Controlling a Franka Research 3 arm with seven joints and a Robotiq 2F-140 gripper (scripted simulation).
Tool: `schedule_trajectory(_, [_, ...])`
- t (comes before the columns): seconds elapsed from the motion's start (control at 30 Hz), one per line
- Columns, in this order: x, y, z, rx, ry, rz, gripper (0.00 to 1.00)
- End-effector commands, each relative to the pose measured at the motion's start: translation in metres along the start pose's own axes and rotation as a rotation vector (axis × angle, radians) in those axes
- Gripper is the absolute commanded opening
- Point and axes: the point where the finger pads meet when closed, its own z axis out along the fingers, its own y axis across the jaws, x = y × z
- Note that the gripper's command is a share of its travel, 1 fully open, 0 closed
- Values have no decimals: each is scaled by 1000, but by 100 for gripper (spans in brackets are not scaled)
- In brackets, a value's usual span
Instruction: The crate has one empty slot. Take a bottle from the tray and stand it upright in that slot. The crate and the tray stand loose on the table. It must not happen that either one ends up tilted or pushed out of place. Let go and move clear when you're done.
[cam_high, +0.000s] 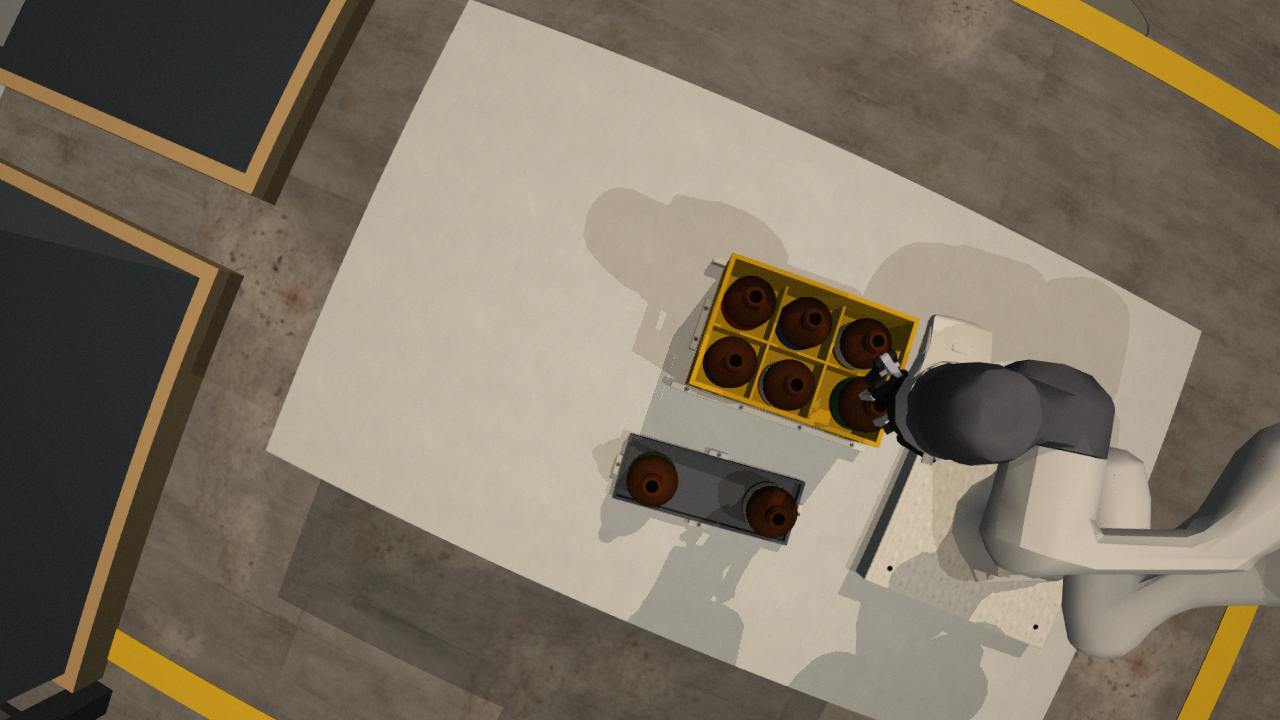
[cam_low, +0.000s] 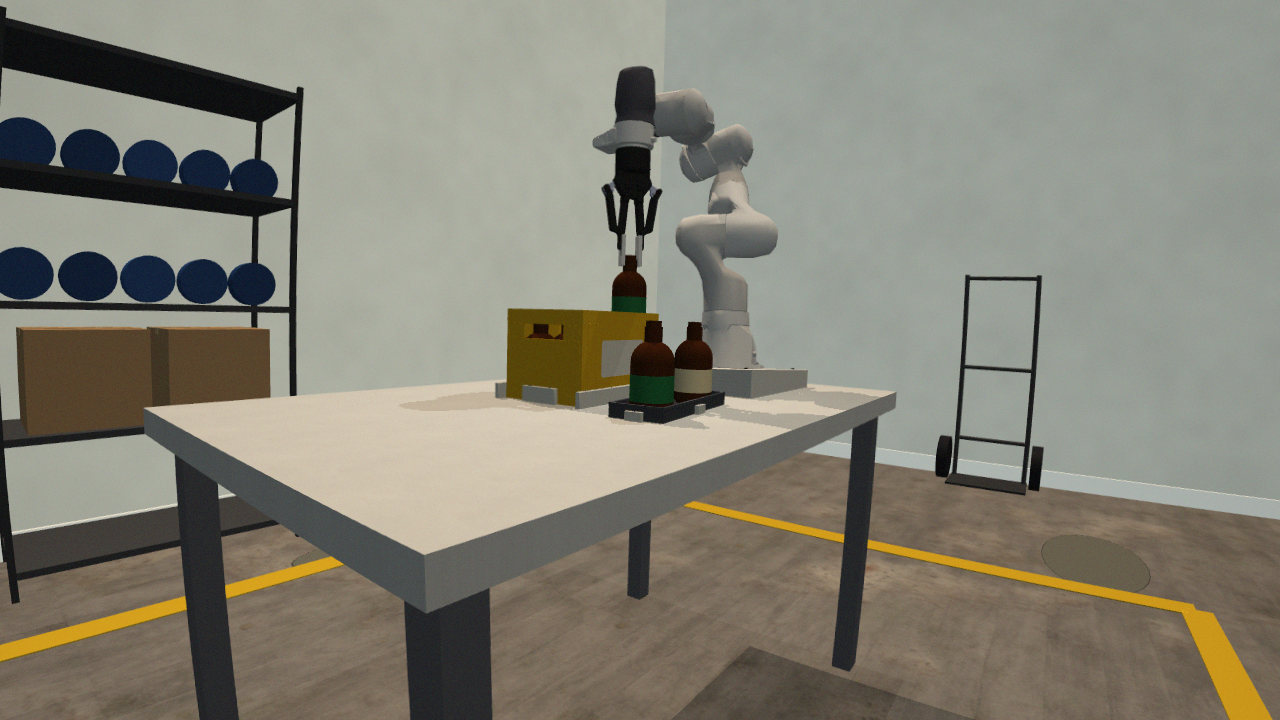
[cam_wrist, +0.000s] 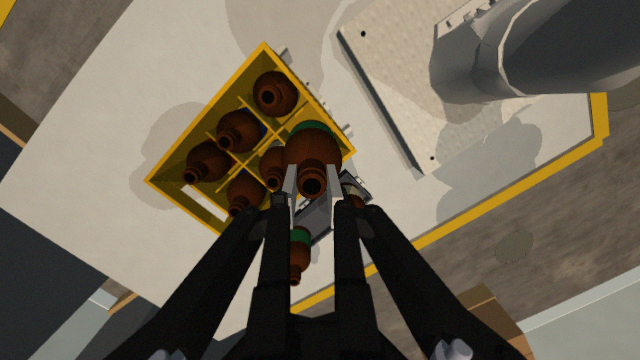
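My gripper (cam_wrist: 311, 176) is shut on the neck of a brown bottle with a green label (cam_wrist: 311, 155). It holds the bottle upright over the yellow crate's (cam_high: 799, 351) corner slot nearest the robot base, with the bottle's lower part inside the crate and its top above the rim (cam_low: 628, 284). The gripper also shows in the side view (cam_low: 631, 253) and from above (cam_high: 881, 380). The other slots of the crate each hold a brown bottle. The dark tray (cam_high: 707, 489) holds two upright bottles, one with a green label (cam_low: 651, 364) and one with a cream label (cam_low: 692, 362).
The robot's base plate (cam_high: 948, 546) lies right beside the crate and tray. A shelf rack with boxes (cam_low: 134, 268) stands behind the table on the left. A hand truck (cam_low: 993, 385) stands by the far wall.
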Motion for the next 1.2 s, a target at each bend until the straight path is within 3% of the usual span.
schedule_trajectory(0.0, [0,-3,3,5,-3,6,0])
schedule_trajectory(1.17, [0,-3,33,5,-3,6,0])
